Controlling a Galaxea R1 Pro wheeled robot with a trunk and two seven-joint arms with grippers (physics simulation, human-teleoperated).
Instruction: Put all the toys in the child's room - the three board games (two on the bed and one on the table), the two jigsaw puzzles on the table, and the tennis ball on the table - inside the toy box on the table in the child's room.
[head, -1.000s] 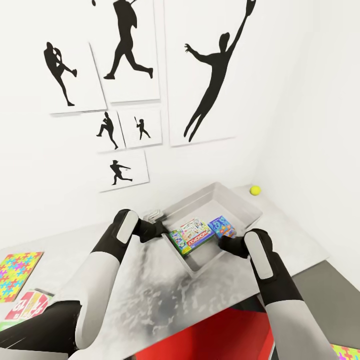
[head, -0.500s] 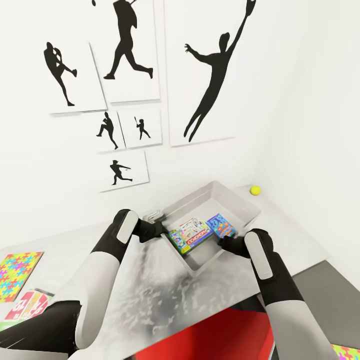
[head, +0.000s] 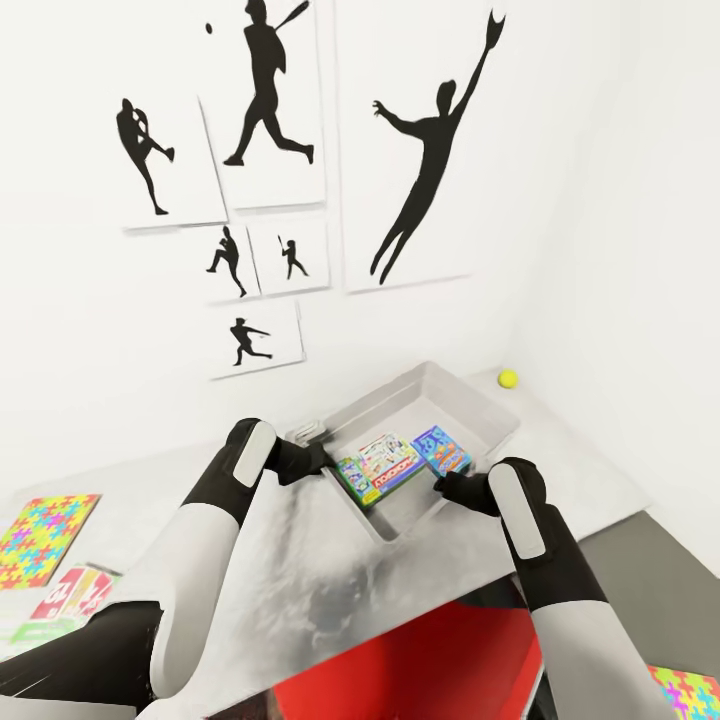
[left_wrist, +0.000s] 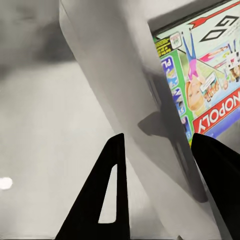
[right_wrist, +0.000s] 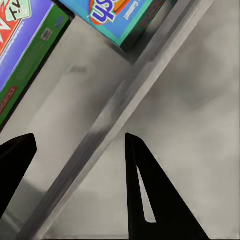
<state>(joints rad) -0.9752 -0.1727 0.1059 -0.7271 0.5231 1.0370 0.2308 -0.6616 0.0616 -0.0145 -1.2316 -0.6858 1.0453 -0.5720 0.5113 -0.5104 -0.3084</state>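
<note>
My left gripper (left_wrist: 160, 190) and right gripper (right_wrist: 80, 185) each straddle, fingers spread, a thin smooth wall of the grey toy box (head: 480, 405).

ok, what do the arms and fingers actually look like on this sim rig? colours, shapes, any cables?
Both arms share one look: glossy white shells on the upper arm and forearm, black joints at the elbow and wrist, and a white oval panel on each forearm. The left gripper and right gripper are black. In the wrist views the fingers are flat matte-black tapered blades with a slim slot cut through. No cables or markings are visible.
</note>
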